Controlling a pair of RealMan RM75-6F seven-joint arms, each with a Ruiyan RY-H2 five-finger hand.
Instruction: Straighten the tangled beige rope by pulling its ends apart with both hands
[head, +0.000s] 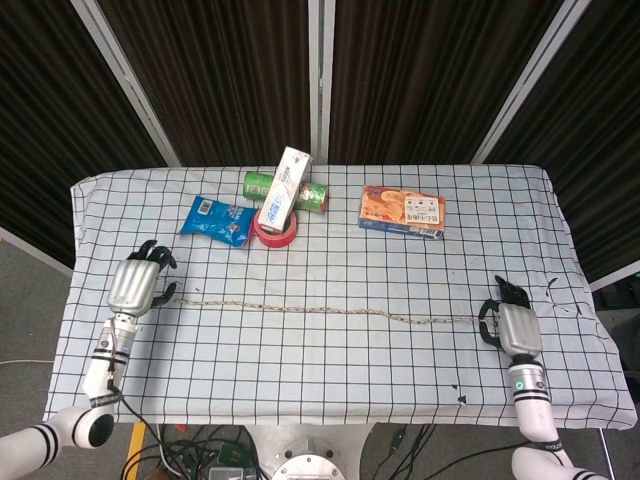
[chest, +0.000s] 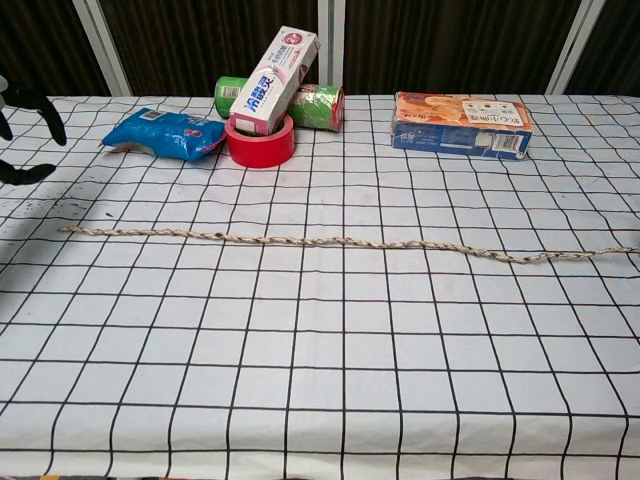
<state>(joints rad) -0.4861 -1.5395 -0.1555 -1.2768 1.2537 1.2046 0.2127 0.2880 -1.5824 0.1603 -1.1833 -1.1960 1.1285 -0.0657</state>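
The beige rope lies almost straight across the checked tablecloth, stretched left to right. Just up and to the left of the rope's left end, my left hand hovers with its fingers spread, holding nothing. Only its dark fingertips show at the chest view's left edge. My right hand rests at the rope's right end with fingers apart. In the chest view that rope end and the right hand are out of frame.
At the back stand a red tape roll with a toothpaste box leaning on it, a green can, a blue packet and an orange biscuit box. The table edge runs close by my right hand.
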